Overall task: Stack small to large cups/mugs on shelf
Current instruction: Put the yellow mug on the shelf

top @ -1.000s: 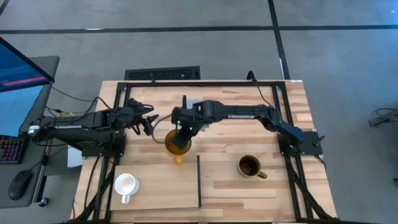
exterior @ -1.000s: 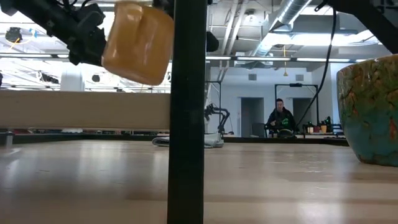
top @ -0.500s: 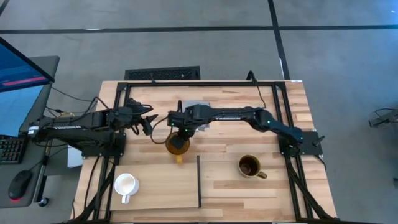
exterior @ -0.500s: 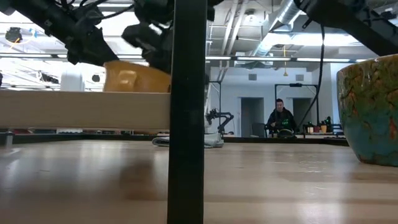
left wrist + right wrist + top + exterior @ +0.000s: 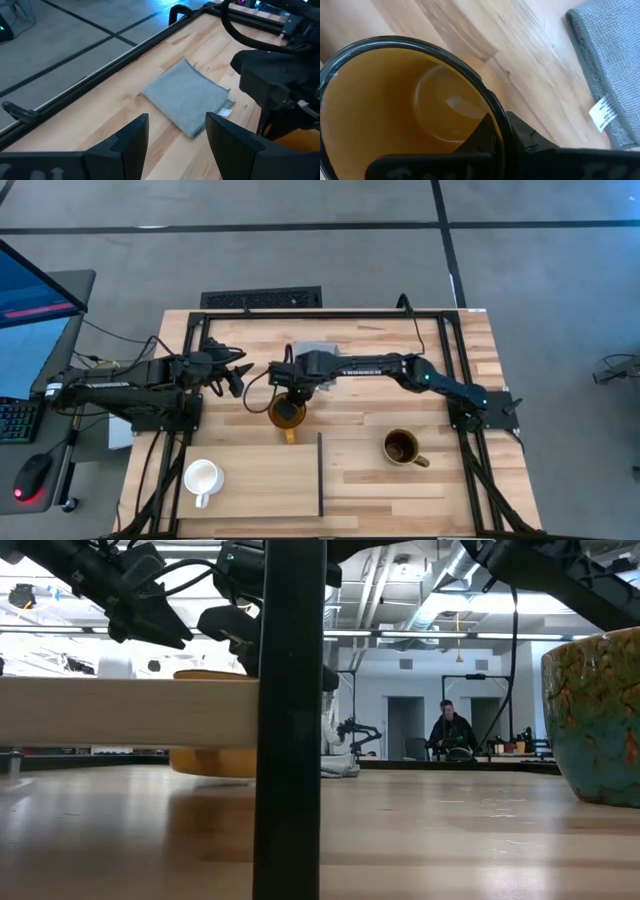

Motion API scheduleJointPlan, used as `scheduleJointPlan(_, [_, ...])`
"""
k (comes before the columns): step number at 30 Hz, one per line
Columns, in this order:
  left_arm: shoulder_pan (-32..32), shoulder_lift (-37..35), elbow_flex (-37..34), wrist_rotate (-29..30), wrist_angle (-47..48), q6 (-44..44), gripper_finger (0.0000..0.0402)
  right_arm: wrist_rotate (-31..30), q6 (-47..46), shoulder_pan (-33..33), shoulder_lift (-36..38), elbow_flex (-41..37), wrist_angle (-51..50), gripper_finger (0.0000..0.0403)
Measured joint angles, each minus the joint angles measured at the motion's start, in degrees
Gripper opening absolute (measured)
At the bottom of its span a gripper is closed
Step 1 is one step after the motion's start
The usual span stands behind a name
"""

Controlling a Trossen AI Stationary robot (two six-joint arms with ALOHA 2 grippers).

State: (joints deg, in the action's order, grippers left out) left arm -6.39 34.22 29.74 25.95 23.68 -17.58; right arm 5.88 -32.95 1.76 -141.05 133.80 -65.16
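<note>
The butcher-block table fills the middle of the high view, its planks striped lengthwise inside a black metal frame; the shelf, a flat, paler rectangular panel with a thin black strip along its right edge, lies at the lower left of it. The right arm stretches from the table's right edge toward centre, and the right gripper is clamped shut on the rim of the yellow-amber mug, one finger inside the glossy, dark-rimmed bowl; in the low view the mug's rounded base sits at the tabletop, just above the shelf's upper edge in the high view. The left gripper, left of centre, hangs with its dark fingers spread and empty. The dark brown mug, round with a tan handle, stands right of the shelf; the small white mug sits on the shelf's left part. A grey-blue woven cloth pad, square and folded, lies at upper centre.
</note>
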Motion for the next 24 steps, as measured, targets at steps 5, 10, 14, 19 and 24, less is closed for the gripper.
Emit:
scheduleJointPlan(5, [0.0, 0.0, 0.0, 0.0, 0.0, 0.0, 0.0187, 0.2, 0.0, 0.0, 0.0, 0.0, -0.2, 0.0051])
scheduleJointPlan(10, [0.0, 0.0, 0.0, 0.0, 0.0, 0.0, 0.0187, 0.2, 0.0, 0.1, 0.1, 0.0, -0.3, 0.0061])
scheduleJointPlan(14, [0.0, 0.0, 0.0, 0.0, 0.0, 0.0, 0.0187, 0.1, 0.0, 0.3, 0.1, 0.0, -0.1, 0.0058])
scheduleJointPlan(19, [0.0, 0.0, 0.0, 0.0, 0.0, 0.0, 0.0187, 0.1, 0.0, 0.3, 0.1, 0.0, -0.1, 0.0059])
scheduleJointPlan(24, [0.0, 0.0, 0.0, 0.0, 0.1, 0.0, 0.0187, 0.2, -0.6, 0.2, 0.1, 0.0, 0.2, 0.006])
